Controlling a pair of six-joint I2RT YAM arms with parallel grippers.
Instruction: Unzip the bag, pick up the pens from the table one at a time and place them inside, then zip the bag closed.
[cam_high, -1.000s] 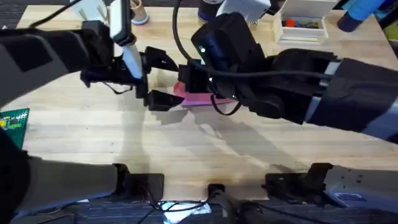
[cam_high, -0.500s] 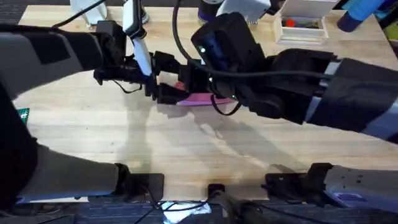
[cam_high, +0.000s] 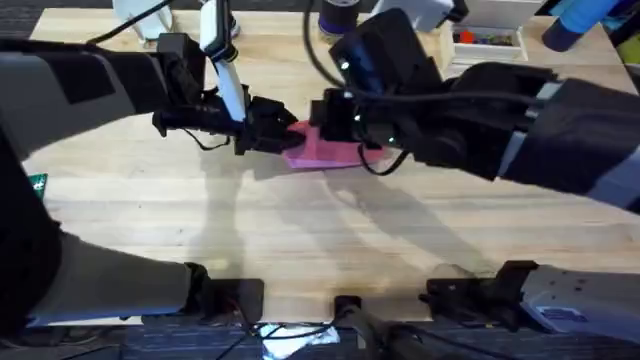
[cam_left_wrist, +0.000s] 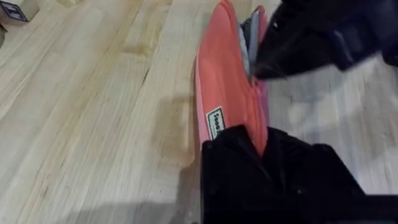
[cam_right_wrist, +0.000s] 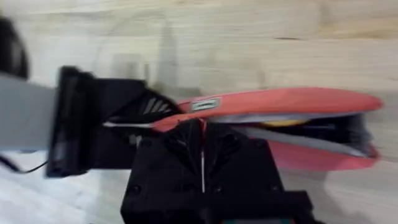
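- Overhead: the pink bag (cam_high: 325, 150) lies on the light wood table (cam_high: 300, 230) toward the far middle; the left gripper (cam_high: 272, 133) comes in from the left and meets the bag's left end; the right gripper (cam_high: 335, 125) reaches over from the right and sits above the bag's top edge; both arms hide most of the bag, so finger gaps cannot be read here; a green item (cam_high: 37, 183) shows at the left edge of the table.
- Left wrist: the bag (cam_left_wrist: 227, 93) lies lengthwise away from the camera; its zip is parted along the top, grey lining visible; a small label (cam_left_wrist: 215, 122) sits on the side near the close end; the left gripper (cam_left_wrist: 252, 146) has its black fingers closed together on that close end of the fabric; the right gripper (cam_left_wrist: 311, 37) is at the opening farther along.
- Right wrist: the bag (cam_right_wrist: 292, 102) gapes open; a yellow pen (cam_right_wrist: 283, 123) lies inside; the right gripper (cam_right_wrist: 200, 134) is pinched together at the zip line near the bag's end; the left gripper (cam_right_wrist: 134, 118) clamps that same end.
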